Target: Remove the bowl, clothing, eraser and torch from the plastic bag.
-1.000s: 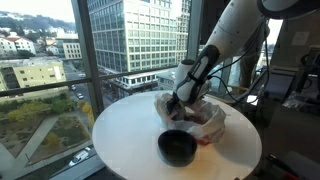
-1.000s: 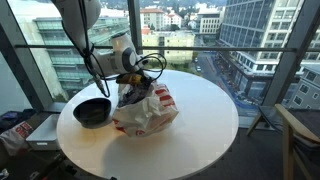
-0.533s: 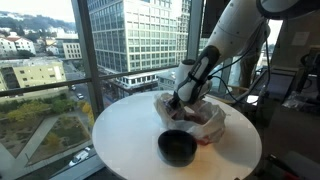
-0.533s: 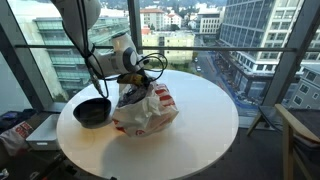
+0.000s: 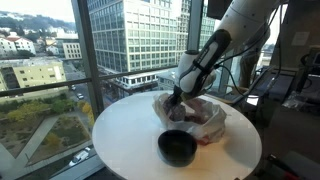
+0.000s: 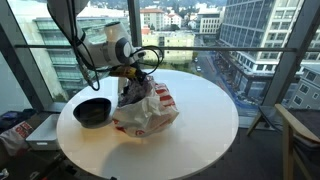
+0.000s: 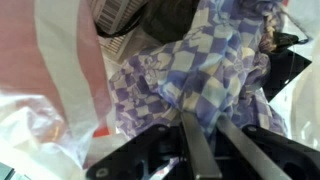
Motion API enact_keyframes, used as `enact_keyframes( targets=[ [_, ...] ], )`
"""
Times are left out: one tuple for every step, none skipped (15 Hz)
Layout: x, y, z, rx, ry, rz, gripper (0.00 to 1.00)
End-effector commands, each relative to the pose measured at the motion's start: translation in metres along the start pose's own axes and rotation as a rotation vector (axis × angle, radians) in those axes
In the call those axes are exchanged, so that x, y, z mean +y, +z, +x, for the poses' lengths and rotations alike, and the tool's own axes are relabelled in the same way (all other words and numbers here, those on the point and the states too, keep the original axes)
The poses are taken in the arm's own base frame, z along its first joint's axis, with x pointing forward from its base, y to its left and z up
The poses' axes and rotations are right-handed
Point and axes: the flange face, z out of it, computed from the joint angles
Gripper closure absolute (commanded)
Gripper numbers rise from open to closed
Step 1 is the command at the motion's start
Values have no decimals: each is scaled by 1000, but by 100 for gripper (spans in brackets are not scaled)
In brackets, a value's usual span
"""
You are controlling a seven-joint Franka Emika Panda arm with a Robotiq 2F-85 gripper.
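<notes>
More than one view, not just the wrist's, shows the claw pinching the clothing.

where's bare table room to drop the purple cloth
Bare round white table beyond the translucent plastic bag, away from the matte black bowl. Crowded between bowl and bag, and where the gripper grips the purple checked cloth.

No readable text anywhere. The thin, wrinkly, translucent whitish plastic bag has red-pink printed markings, but they are too small and crumpled to read in both exterior views. In the wrist view they are just blurred red patches. The soft purple and lilac checked clothing shows only its pattern, not lettering.
</notes>
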Motion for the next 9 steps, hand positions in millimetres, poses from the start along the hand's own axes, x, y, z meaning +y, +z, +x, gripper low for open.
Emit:
enact_keyframes(
  targets=[
    [-15, -66, -13, -33, -62, 88, 93],
    [-24, -82, -17, -45, -83, 128, 93],
    [-30, -97, -19, -59, -103, 162, 93],
    [-37, -114, -22, -75, -128, 203, 93],
    [-42, -129, -23, -84, -146, 225, 93],
    [-45, -149, -23, -75, -173, 236, 92],
    [-47, -167, -22, -62, -198, 234, 92],
    [-49, -189, -22, -28, -233, 221, 92],
    [-54, -210, -21, 15, -268, 213, 91]
  ],
)
